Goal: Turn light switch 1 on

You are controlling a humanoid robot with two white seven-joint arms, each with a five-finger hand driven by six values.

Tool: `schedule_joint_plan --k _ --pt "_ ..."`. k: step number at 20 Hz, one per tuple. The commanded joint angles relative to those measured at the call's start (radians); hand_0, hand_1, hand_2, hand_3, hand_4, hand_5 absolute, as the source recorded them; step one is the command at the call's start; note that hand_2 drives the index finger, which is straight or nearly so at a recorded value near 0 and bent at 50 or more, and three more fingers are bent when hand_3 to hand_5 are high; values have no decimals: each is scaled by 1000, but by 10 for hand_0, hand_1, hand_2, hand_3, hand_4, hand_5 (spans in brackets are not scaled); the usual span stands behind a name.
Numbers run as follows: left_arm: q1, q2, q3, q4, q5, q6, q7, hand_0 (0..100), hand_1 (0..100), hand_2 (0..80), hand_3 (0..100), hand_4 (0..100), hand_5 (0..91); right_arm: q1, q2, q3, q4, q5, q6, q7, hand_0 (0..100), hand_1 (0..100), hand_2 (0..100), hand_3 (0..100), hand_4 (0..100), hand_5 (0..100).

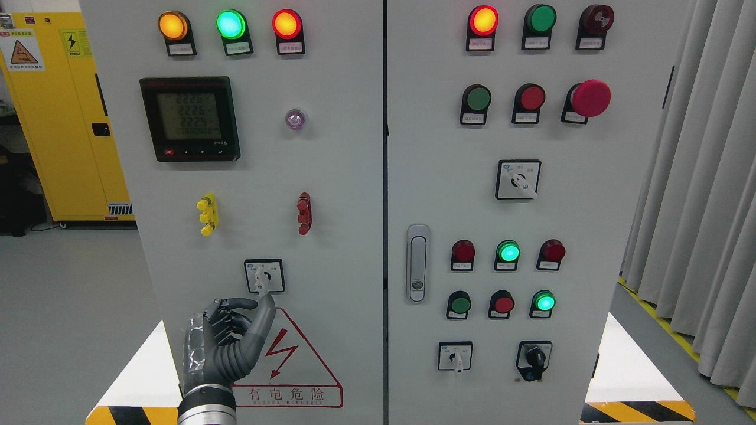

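Left hand (227, 339): rises from the bottom edge, fingers curled, thumb tip up against the lower end of the switch handle; grasps nothing.
Switch (263, 276): rotary selector, low on the left cabinet door (331, 236), just above the red warning triangle (295, 366).
Handle: white, pointing down.

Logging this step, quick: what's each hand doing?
Left hand: fingers curled, holding nothing, one fingertip at the rotary switch.
Right hand: not in view.

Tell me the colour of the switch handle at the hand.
White handle, seen in the head view.
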Motion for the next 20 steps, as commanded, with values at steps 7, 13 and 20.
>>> schedule_joint_plan --k 7,13,20 --pt "-27 -15 -4 21 -10 5 1 241 664 552 866 829 796 0 0 0 0 0 0 1 0 500 40 0 0 0" --pt "-39 -23 -4 27 -10 6 12 241 658 551 868 830 796 0 0 0 0 0 0 1 0 500 40 0 0 0" --pt "-50 -24 -4 38 -12 20 12 236 648 551 868 830 798 0 0 0 0 0 0 1 0 500 40 0 0 0"
